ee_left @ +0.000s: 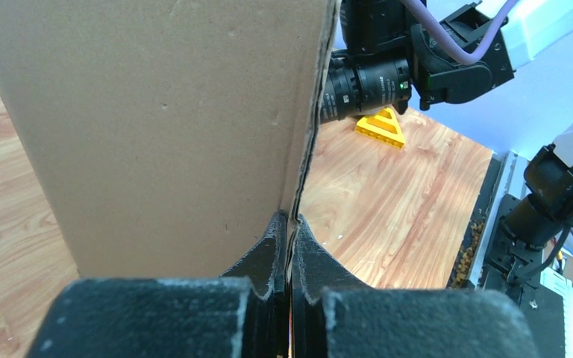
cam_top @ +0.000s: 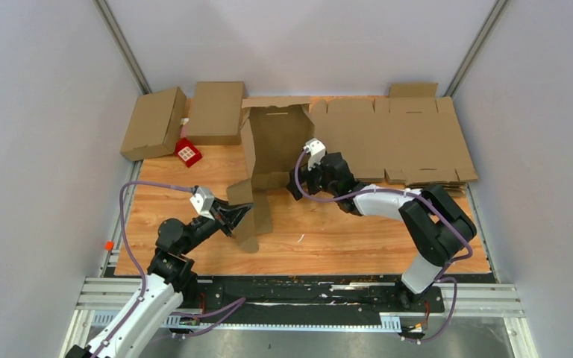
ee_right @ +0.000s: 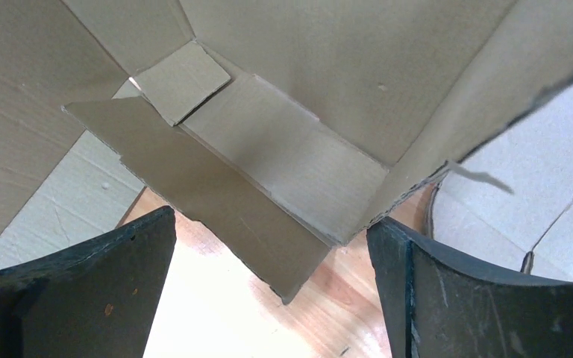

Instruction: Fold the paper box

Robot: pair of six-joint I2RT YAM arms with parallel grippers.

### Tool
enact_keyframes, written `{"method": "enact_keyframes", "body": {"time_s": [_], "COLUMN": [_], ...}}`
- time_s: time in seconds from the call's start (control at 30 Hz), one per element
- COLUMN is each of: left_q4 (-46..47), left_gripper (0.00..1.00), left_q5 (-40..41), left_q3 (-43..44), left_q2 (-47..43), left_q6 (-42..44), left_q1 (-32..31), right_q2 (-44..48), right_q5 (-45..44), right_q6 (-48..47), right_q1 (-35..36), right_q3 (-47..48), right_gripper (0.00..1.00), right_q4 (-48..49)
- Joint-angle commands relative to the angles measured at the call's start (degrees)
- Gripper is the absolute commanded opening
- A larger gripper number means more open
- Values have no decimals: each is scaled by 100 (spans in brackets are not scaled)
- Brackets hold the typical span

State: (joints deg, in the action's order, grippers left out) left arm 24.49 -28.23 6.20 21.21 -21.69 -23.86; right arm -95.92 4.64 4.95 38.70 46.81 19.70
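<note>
Top external view: the wooden worktop (cam_top: 358,239) carries a stack of flat cardboard blanks (cam_top: 410,142) along its far edge and two made-up boxes (cam_top: 216,112) at the far left. The paper box (cam_top: 276,142) stands half-erected near the middle, its open side toward the arms, with a long flap (cam_top: 248,224) trailing toward the near left. The left pincer (ee_left: 289,224) is pinched fully together on the edge of that flap, the cardboard sandwiched between its fingers. The right pincer (ee_right: 272,246) is spread wide with nothing in it, facing the box's open mouth, where the inner flaps lie partly folded. A small red block (cam_top: 187,152) sits beside the made-up boxes. A yellow piece (ee_left: 380,128) lies below the right arm's wrist.

I judge the step in hand to be closing the flaps. Keep the left grip firm as an anchor so the box cannot skid. Bring the right fingers in low against one inner flap and push along its crease rather than mid-panel. The ragged edge of the right wall may be a tear, though the close view is too tight to be sure, so go gently there.
</note>
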Motion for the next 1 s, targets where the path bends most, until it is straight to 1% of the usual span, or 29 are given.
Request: {"method": "enact_keyframes", "body": {"time_s": [0.0, 0.23, 0.43, 0.63, 0.77, 0.97], "left_q4": [-352, -270, -278, -278, -278, -235], "left_gripper": [0, 0, 0, 0, 0, 0], "left_q5": [40, 54, 76, 84, 53, -8], "left_q3": [156, 231, 259, 296, 326, 315], "left_q2": [62, 286, 312, 356, 426, 428], "left_q6": [-52, -81, -106, -138, -142, -197], "left_q1": [-5, -5, -5, -5, -5, -5], "right_q2": [-170, -504, -603, -645, -665, -798], "right_q5": [1040, 1271, 2054, 2705, 2611, 2334], "right_q6": [243, 124, 156, 72, -327, -543], "right_q1": [-343, -513, -698, -955, -956, -906], "right_q3": [9, 404, 287, 291, 379, 549], "right_gripper": [100, 100, 100, 100, 100, 100], "right_q4": [624, 407, 842, 862, 512, 160]}}
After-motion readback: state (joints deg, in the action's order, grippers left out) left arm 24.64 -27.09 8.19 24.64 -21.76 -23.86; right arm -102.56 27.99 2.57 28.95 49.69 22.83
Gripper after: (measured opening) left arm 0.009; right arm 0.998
